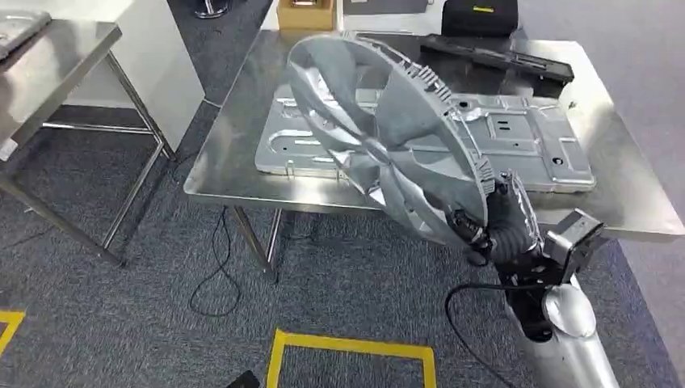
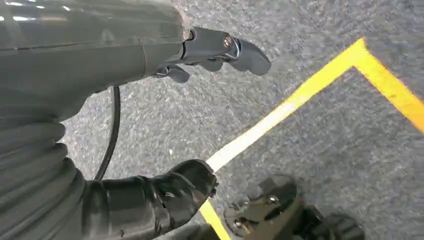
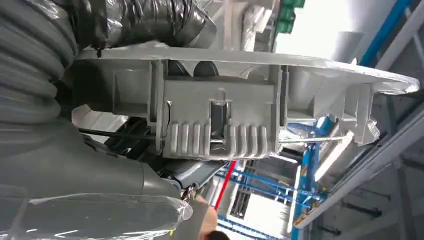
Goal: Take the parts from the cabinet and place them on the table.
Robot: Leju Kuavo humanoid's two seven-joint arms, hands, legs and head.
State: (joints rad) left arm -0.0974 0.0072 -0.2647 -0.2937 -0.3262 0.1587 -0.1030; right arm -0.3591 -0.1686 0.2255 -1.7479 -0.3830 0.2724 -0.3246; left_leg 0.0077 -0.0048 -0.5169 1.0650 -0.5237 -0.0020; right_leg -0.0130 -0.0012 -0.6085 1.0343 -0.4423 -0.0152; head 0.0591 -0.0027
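Note:
A large round grey plastic part (image 1: 388, 133) with curved ribs and a toothed rim is tilted on edge above the near side of the steel table (image 1: 226, 174). My right hand (image 1: 501, 218) grips its lower rim; the right wrist view shows that rim (image 3: 220, 120) up close with my fingers (image 3: 145, 20) clamped over it. A flat grey metal panel (image 1: 517, 137) lies on the table behind the round part. My left hand (image 2: 200, 115) hangs over the carpet with its fingers (image 2: 225, 50) apart and nothing in them.
A long black part (image 1: 505, 55) lies at the table's far edge, with a black case (image 1: 481, 14) and a cardboard box (image 1: 305, 13) beyond. A second steel table (image 1: 48, 65) stands at left. Yellow floor tape (image 1: 351, 347) and a black cable (image 1: 212, 267) lie on the carpet.

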